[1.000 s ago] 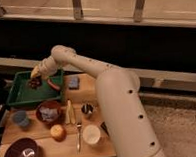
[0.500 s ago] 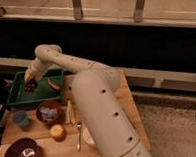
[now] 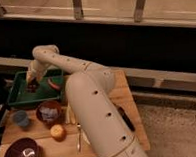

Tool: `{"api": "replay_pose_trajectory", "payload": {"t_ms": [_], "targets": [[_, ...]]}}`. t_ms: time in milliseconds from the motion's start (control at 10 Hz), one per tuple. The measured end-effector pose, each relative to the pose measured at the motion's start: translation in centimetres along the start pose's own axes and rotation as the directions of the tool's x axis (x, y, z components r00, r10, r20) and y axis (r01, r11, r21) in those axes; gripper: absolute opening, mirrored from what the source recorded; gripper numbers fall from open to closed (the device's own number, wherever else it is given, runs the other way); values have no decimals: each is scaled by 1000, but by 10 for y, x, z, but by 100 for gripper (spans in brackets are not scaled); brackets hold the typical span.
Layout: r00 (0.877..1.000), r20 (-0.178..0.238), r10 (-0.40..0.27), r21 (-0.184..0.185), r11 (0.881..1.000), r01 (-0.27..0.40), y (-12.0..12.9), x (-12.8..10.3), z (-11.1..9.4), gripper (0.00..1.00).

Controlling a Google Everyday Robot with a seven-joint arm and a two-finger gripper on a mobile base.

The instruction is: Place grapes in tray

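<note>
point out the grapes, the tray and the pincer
grapes (image 3: 31, 88), camera view, on the dark cluster
tray (image 3: 22, 100), camera view, on its near green wall
pincer (image 3: 30, 82), camera view, at its tip over the tray

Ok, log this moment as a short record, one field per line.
gripper: low over the left part of the tray, at the end of the arm
grapes: dark cluster right at the gripper, inside the tray
tray: green, rectangular, at the table's back left
also in tray: a slim red-orange item right of the grapes
in front of tray: small blue cup, dark red bowl, orange fruit
near left corner: second dark red bowl
</note>
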Motion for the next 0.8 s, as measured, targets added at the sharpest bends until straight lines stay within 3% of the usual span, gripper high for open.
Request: {"api": "replay_pose_trajectory", "payload": {"t_ms": [300, 600, 800], "targets": [[998, 17, 58, -24, 998, -58, -12, 4, 4, 44], [997, 23, 73, -33, 997, -72, -17, 3, 3, 72], [997, 23, 75, -33, 997, -75, -21, 2, 2, 80]]}}
